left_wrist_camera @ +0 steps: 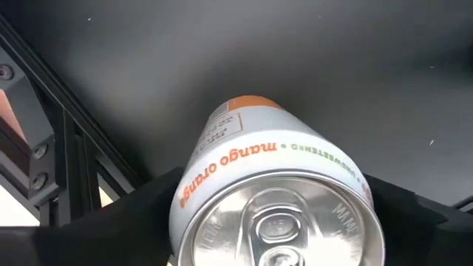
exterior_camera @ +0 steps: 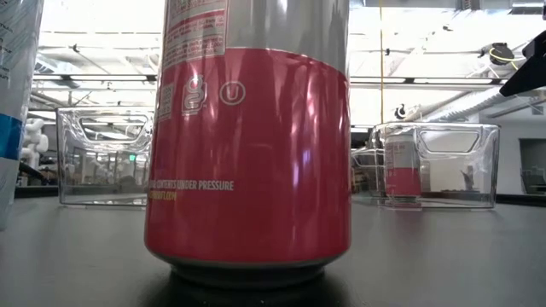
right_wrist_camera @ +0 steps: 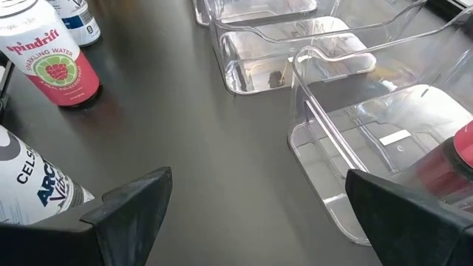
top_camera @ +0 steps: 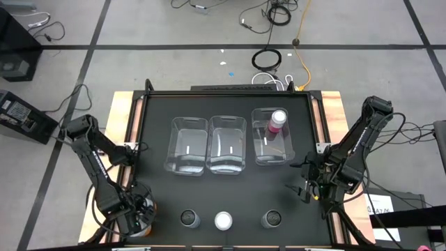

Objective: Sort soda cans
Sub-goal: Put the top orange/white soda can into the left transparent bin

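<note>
straddling an upright silver-topped orange can (left_wrist_camera: 273, 199), left gripper (left_wrist_camera: 273, 222) fingers wide; right gripper (right_wrist_camera: 259, 214) released.

Left arm: reaching from the left edge of the high view down toward the lower left corner, elbow bent, wrist pointing down.
Left gripper (top_camera: 141, 216): sitting low in the lower left of the high view; in its wrist view the dark fingers (left_wrist_camera: 148, 196) are standing on either side of an orange can (left_wrist_camera: 277, 203), close against its sides.
Right arm: angling in from the right edge of the high view, folded toward centre right.
Right gripper (top_camera: 304, 183): hanging at centre right of the high view, fingers (right_wrist_camera: 137, 203) spread wide apart, holding nothing.
</note>
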Available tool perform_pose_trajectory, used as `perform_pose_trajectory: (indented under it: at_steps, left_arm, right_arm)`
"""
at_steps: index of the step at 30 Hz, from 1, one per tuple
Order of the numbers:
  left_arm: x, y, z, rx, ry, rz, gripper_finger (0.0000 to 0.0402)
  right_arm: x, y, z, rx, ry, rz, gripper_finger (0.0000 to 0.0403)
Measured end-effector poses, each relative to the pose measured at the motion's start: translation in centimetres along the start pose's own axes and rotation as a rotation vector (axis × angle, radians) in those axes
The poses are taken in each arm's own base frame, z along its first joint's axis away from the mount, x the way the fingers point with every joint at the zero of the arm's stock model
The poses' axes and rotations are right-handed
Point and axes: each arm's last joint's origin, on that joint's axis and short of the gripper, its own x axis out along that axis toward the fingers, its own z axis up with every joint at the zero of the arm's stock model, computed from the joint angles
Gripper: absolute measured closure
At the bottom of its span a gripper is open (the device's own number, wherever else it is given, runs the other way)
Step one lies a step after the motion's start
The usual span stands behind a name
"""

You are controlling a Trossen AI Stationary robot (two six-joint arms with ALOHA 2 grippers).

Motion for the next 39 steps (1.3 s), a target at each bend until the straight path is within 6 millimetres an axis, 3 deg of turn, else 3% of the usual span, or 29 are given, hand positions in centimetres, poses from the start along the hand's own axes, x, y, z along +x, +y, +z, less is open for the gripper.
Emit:
perform_pose_trajectory:
  at_steps: [4, 14, 26, 39]
  left_arm:
    - [0.0, 0.0, 0.0, 0.016, 0.003, -0.004, 0.0094]
    - [0.0, 0.0, 0.0, 0.015, 0.007, 0.000, 0.0069]
    - [-0.1, 0.0, 0.0, 0.014, 0.011, -0.003, 0.0093]
    - [-2.9, 0.9, 0.8, -0.016, 0.021, -0.037, 0.0093]
  right_arm:
    - [0.0, 0.0, 0.0, 0.000, 0.000, 0.000, 0.0007]
    - [0.0, 0.0, 0.0, -0.016, 0.001, -0.004, 0.0007]
    - [0.0, -0.1, 0.0, -0.037, 0.000, -0.009, 0.0007]
    - [0.0, -0.1, 0.0, -0.031, -0.003, -0.005, 0.0007]
